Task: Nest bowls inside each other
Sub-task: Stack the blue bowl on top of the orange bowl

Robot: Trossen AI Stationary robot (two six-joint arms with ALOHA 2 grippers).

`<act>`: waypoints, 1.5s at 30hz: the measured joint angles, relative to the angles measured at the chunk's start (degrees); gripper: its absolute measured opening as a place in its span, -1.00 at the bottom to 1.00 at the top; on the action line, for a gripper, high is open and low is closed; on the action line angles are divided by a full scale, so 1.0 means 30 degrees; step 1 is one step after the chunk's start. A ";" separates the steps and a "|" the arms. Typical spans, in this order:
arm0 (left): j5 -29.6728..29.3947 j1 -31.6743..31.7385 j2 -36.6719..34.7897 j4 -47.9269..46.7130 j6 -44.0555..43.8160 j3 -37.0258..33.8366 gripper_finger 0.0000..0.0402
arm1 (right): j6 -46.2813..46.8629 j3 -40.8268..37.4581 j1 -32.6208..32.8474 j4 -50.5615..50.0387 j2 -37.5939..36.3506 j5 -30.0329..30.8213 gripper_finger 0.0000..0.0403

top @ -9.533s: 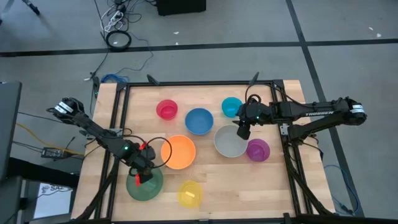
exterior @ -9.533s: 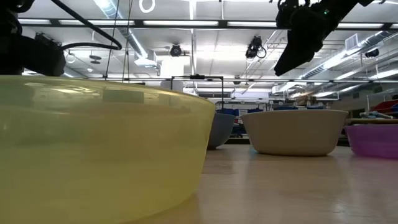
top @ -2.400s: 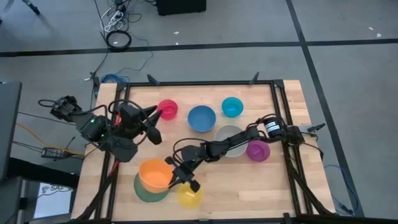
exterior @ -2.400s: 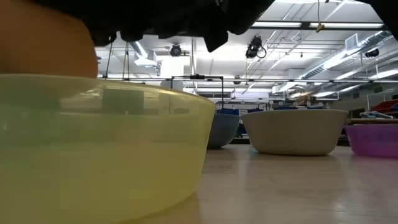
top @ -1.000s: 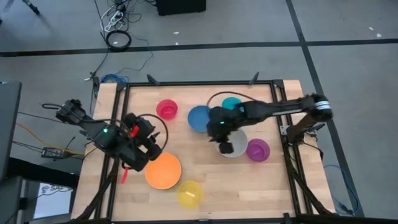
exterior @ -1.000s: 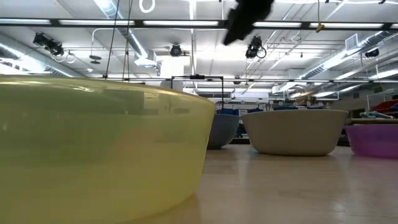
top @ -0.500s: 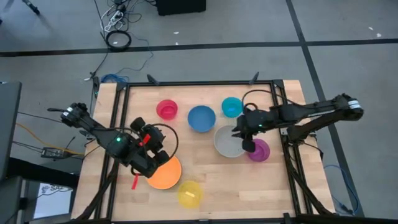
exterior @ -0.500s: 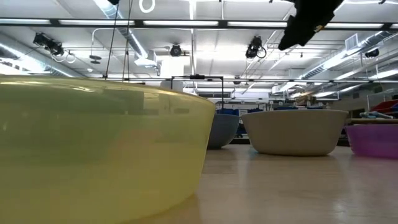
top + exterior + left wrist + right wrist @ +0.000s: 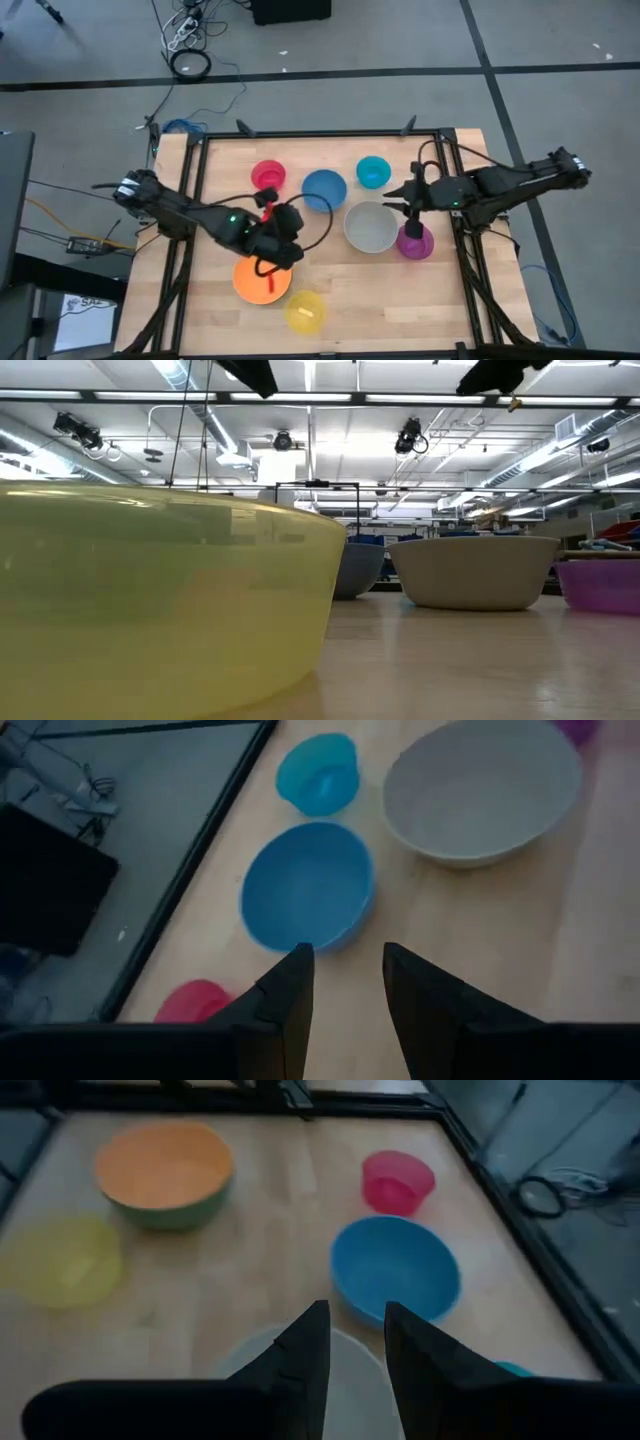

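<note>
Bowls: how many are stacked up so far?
One pair is done: the orange bowl sits inside the green bowl. The left gripper and right gripper hold nothing. Left to nest: grey bowl, blue bowl, yellow bowl, purple bowl, cyan bowl, pink-red bowl.

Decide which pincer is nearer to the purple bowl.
Right. The right pincer hangs at the purple bowl's edge; the left pincer is far across the table, above the orange bowl.
</note>
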 joint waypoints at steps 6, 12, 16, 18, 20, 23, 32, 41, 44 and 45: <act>-0.0095 0.1326 0.0099 -0.0032 0.0436 0.0000 -0.35 | 0.3383 0.0007 0.0285 -0.1063 -0.0143 -0.1985 -0.58; -0.0157 0.2786 0.0099 -0.0026 0.0595 0.0001 -0.35 | 0.4470 0.0007 0.0238 -0.1835 0.2242 -0.4967 -0.58; 0.0892 0.3564 0.0099 0.0043 0.3164 0.0003 -0.35 | 0.4303 0.0007 0.0410 -0.2365 0.4453 -0.5209 -0.58; 0.3295 0.3985 0.0138 0.0539 0.6154 0.0007 -0.35 | 0.4545 0.0007 0.0395 -0.3046 0.5161 -0.4234 -0.58; 0.6589 0.4319 0.0341 0.0889 0.9921 0.0029 -0.35 | 0.4568 0.0007 0.0384 -0.3682 0.5484 -0.3308 -0.58; 0.7692 0.4758 0.0984 0.0861 1.3374 0.0029 -0.35 | 0.4576 0.0006 0.0397 -0.3834 0.5307 -0.2700 -0.58; 1.0451 0.7389 0.3253 0.1448 1.6123 0.0022 -0.35 | 0.4875 0.0007 0.0359 -0.3872 0.2503 -0.1580 -0.58; 1.2116 0.8394 0.5122 0.2837 1.6851 0.0022 -0.35 | 0.5359 0.0007 0.0359 -0.4103 0.0316 -0.1553 -0.58; 1.2219 0.8514 0.5711 0.2870 1.6850 0.0022 -0.35 | 0.5380 0.0007 0.0359 -0.4173 0.0096 -0.1568 -0.58; 1.2264 0.8500 0.5898 0.2891 1.6850 0.0015 -0.35 | 0.5380 0.0007 0.0359 -0.4178 0.0087 -0.1568 -0.58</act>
